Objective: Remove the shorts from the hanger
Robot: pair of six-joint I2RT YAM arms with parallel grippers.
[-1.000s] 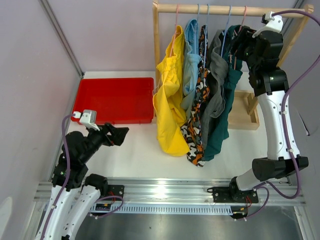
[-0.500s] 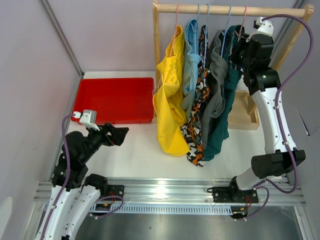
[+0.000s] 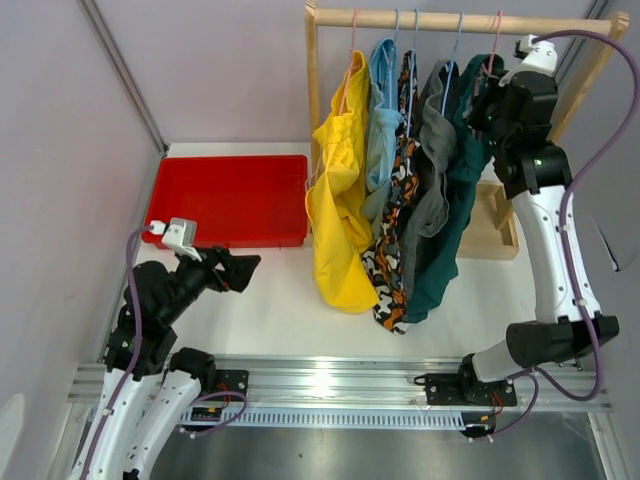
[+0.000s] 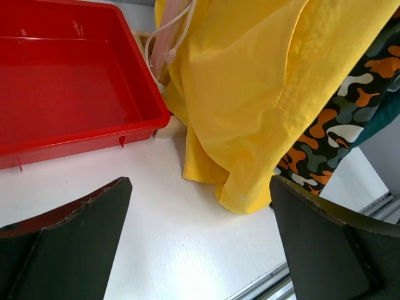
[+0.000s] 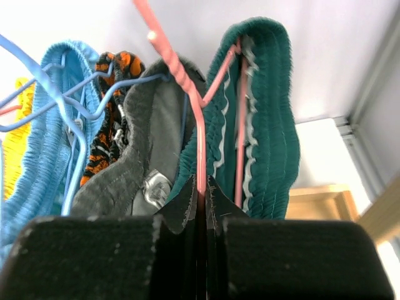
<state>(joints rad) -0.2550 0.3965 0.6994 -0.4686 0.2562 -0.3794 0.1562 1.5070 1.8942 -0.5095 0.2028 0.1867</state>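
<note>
Several pairs of shorts hang from wire hangers on a wooden rail (image 3: 450, 18): yellow (image 3: 340, 200), light blue (image 3: 382, 110), camouflage (image 3: 392, 250), grey (image 3: 432, 170) and dark teal (image 3: 450, 220). My right gripper (image 3: 490, 85) is up at the rail's right end, shut on the pink hanger (image 5: 199, 125) that carries the teal shorts (image 5: 265, 112); its jaws (image 5: 201, 187) pinch the wire just below the twisted neck. Grey shorts (image 5: 140, 137) hang beside it on a blue hanger. My left gripper (image 3: 240, 270) hovers well above the table, open and empty (image 4: 200, 250), facing the yellow shorts (image 4: 262, 87).
A red tray (image 3: 235, 243) lies on the table at the back left, seen close in the left wrist view (image 4: 144, 94). The rack's wooden base (image 3: 490, 235) sits at the right. White table surface lies below the hanging shorts, and grey walls stand on both sides.
My right gripper has closed on the pink hanger wire, and the teal shorts' top has shifted slightly toward it. The left arm has not moved.
</note>
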